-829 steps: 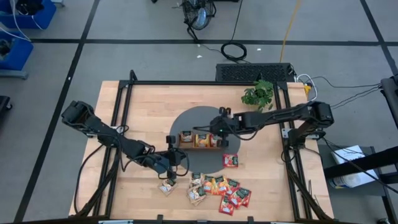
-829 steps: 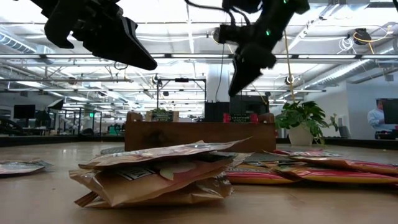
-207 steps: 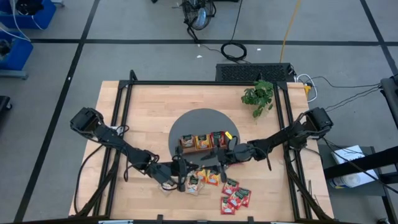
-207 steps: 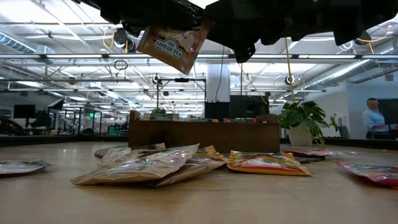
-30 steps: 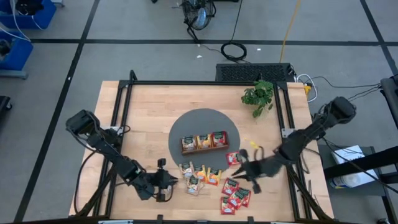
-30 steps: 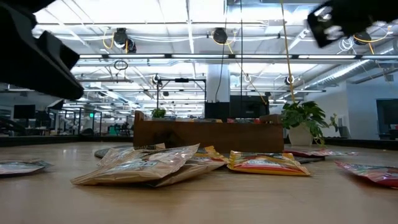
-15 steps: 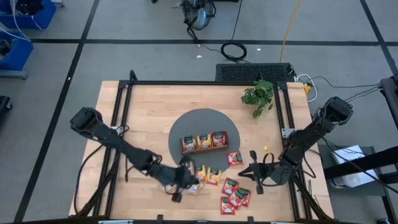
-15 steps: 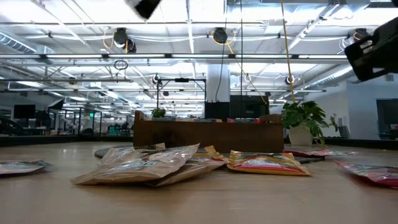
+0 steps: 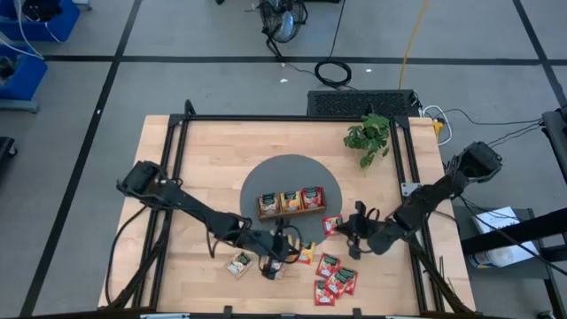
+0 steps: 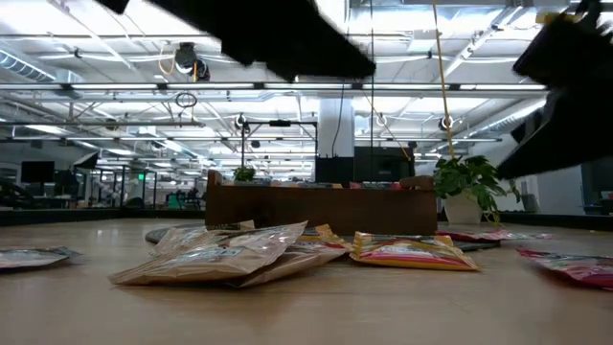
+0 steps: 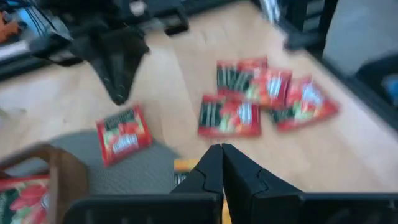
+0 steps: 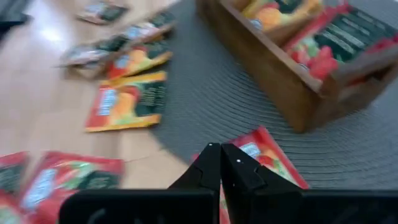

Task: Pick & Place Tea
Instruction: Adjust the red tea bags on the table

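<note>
Overhead looks straight down; low camera level; wrist cameras close above sachets point(image 11: 231, 117).

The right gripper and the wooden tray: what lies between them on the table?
One red tea sachet lies flat on the grey mat between the shut right gripper and the wooden tray. The right wrist view shows it best.

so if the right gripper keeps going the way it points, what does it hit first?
Probably the red sachet lying on the edge of the grey mat, right ahead of the right gripper, whose jaws are shut and empty. Past it stands the wooden tray. Depth is unclear.
</note>
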Tool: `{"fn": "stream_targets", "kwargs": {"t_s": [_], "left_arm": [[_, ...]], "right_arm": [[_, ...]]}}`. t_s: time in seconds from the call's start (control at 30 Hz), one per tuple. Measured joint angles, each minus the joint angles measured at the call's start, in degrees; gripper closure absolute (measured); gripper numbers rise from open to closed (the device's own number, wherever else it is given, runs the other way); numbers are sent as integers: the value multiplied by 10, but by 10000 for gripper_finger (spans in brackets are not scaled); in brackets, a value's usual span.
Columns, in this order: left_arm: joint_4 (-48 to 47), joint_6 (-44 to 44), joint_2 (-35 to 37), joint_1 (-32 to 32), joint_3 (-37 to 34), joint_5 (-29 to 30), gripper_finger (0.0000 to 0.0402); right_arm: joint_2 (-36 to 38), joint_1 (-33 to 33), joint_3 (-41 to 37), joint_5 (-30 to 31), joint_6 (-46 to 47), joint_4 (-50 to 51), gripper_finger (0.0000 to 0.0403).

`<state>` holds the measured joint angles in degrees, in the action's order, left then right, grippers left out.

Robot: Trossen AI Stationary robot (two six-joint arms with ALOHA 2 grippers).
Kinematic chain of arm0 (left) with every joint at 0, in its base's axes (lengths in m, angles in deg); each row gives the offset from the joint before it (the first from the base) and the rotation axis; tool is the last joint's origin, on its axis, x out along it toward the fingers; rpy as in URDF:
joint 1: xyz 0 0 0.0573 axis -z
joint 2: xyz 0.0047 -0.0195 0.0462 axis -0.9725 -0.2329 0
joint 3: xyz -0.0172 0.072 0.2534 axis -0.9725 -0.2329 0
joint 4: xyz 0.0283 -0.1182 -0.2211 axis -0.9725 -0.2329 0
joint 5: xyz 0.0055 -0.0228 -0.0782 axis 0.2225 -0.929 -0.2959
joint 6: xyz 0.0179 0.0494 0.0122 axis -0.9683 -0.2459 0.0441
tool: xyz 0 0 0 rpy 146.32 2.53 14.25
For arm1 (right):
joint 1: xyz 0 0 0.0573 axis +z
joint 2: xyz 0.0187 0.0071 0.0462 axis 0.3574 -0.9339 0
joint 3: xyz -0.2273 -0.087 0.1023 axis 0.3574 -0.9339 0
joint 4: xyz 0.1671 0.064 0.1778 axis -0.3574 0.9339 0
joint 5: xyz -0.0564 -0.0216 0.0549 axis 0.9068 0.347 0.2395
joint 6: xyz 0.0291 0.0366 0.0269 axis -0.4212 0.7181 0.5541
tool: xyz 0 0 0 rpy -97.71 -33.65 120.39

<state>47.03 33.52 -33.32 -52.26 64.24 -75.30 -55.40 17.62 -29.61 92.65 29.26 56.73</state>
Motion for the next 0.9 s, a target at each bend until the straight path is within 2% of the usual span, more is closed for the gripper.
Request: {"fn": "stream_targets", "kwargs": {"t_s": [0.17, 0.23, 0.3, 0.43, 0.5, 0.63, 0.73, 0.8, 0.9], "left_arm": [[16, -18, -7, -1, 0, 6, 386], [16, -15, -7, 0, 0, -6, 376], [4, -15, -7, 2, 0, -43, 371], [-9, -22, -7, 2, 0, -163, 378], [-16, -23, -7, 3, 0, -184, 391], [-10, -24, -7, 5, 0, -181, 393], [-10, -29, -7, 6, 0, -180, 382], [-4, -27, -7, 5, 0, -178, 380], [7, -28, -7, 4, 0, -170, 385]], "right_arm": [[-47, -26, 1, 9, -23, -63, 403], [-61, -21, 1, -12, -57, -103, 403], [-71, -15, 1, -37, -76, -132, 403], [-74, 2, 1, -62, -84, -141, 403], [-74, 12, 1, -59, -101, -137, 403], [-73, 25, 1, -69, -112, -138, 403], [-63, 43, 1, -111, -120, -142, 403], [-56, 63, 5, -134, -122, -153, 403], [-55, 107, 19, -135, -134, -165, 403]]}}
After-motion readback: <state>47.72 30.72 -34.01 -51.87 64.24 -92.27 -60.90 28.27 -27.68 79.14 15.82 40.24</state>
